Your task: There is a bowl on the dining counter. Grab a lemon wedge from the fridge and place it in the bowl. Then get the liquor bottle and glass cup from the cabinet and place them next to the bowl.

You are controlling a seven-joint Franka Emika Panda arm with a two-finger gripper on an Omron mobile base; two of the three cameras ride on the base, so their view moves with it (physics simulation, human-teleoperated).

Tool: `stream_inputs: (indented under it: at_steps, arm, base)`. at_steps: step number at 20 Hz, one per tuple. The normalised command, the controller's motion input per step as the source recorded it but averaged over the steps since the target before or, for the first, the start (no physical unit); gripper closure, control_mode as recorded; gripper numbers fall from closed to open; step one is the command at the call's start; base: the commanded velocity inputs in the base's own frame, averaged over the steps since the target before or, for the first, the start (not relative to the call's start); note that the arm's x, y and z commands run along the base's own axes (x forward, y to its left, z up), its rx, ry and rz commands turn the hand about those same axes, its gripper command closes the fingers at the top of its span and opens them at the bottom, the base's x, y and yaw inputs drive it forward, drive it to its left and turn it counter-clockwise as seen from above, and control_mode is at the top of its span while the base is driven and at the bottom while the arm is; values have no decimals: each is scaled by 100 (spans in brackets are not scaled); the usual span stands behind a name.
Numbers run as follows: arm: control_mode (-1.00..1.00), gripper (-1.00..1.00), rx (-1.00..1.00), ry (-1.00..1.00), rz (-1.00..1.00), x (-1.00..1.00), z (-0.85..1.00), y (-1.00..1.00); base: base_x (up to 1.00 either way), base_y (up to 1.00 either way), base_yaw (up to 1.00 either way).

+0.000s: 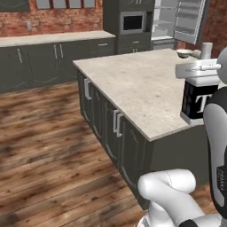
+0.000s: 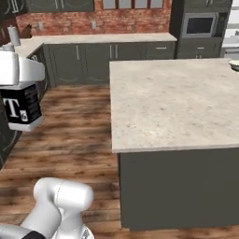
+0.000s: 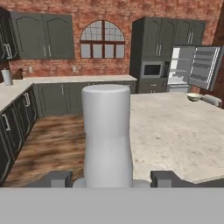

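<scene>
Between end effector point(image 3: 109, 178) fingers, clamped tight: liquor bottle point(image 1: 198, 101), neck up, w/ dining counter point(image 1: 133, 84) just beside.

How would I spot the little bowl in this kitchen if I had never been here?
Find the big island, the dining counter, with its beige speckled top. Follow it to the far end, toward the fridge standing with its door open. The bowl sits there near the edge: small, round, shallow and pale, apart from the black-labelled liquor bottle in the gripper.
</scene>
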Motion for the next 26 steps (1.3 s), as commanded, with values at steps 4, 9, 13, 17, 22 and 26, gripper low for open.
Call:
stream_inputs:
  at_steps: [4,9,13,17,22,26]
  arm:
    - [100,100,0,0,0,0,0,0]
    - [100,100,0,0,0,0,0,0]
    - [100,100,0,0,0,0,0,0]
    - [100,100,0,0,0,0,0,0]
    - [100,100,0,0,0,0,0,0]
    - [100,100,0,0,0,0,0,0]
  base:
    - [7,-72,-27]
    - [36,-95,6]
    - [38,-100,12]
    - [32,-100,10]
    - [28,-100,8]
    - [30,-100,7]
